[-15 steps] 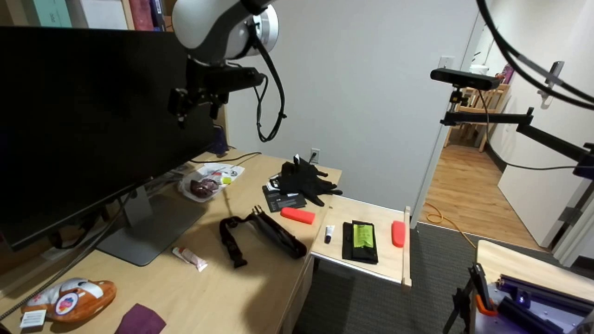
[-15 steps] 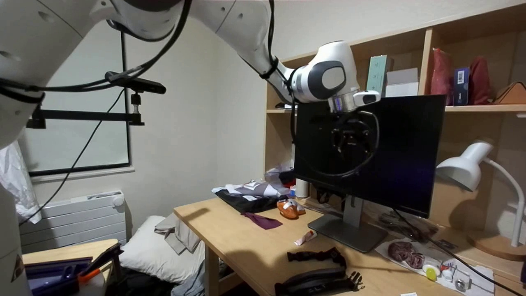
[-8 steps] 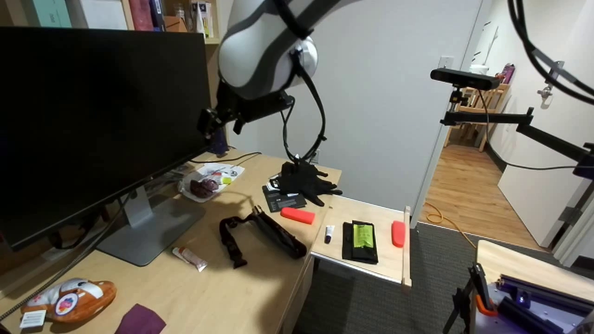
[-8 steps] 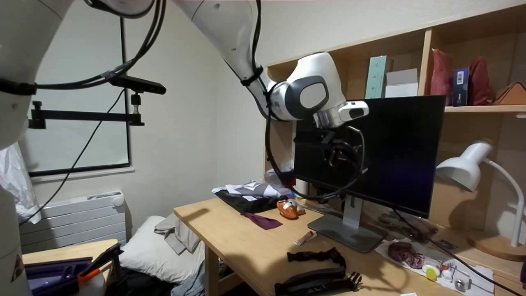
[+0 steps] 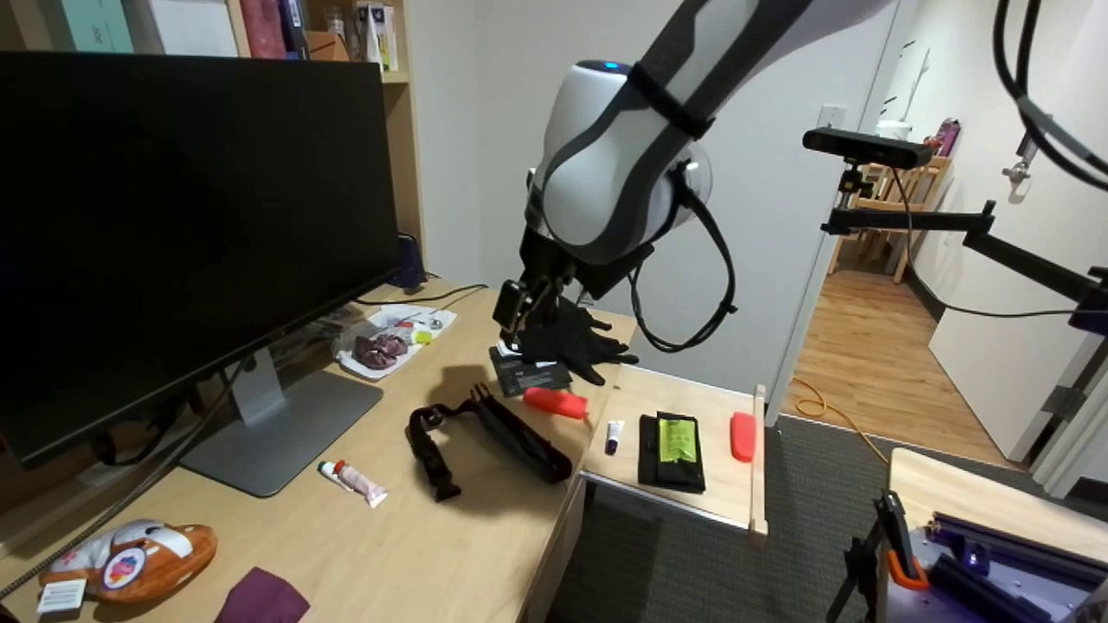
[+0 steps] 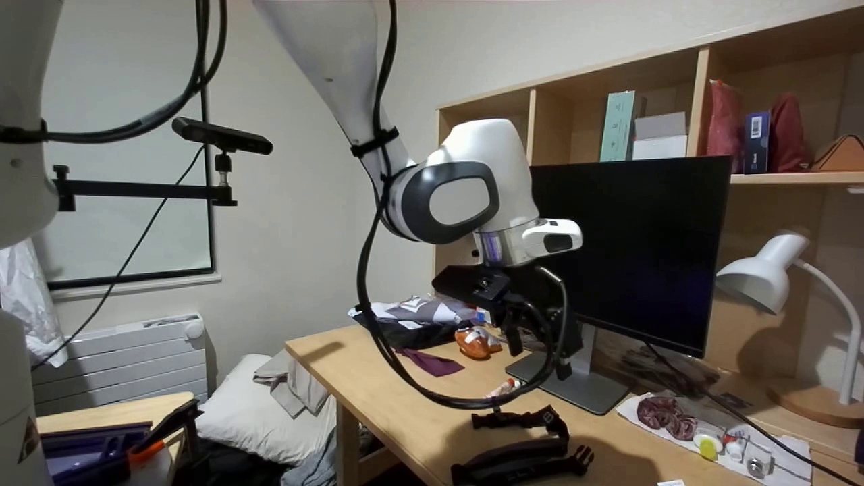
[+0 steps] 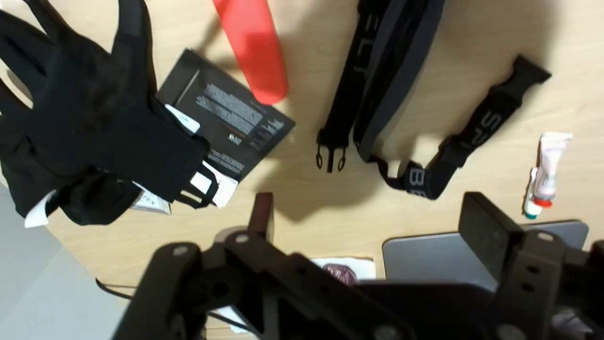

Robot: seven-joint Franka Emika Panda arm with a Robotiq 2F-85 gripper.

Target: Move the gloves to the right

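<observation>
Black jaws spread wide abv desk (image 7: pixel 339 233), apart from gloves (image 7: pixel 94 104) lying partly on printed dk card (image 7: pixel 226 113).

Wrist view: gloves (image 7: pixel 94 104) are running off left and top edges, also covering part of the dark card (image 7: pixel 231 113); red case (image 7: pixel 257 56) and belt (image 7: pixel 403 71) are leaving the top edge; gripper (image 7: pixel 373 219) is hiding part of the monitor base (image 7: pixel 429 257); arm (image 6: pixel 472 196) is blocking some of the monitor (image 6: pixel 641 250) in an exterior view

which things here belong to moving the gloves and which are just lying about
For the job: black gloves; gripper, open, apart from them.

Just there: belt; soft toy; purple cloth; monitor; lamp.
</observation>
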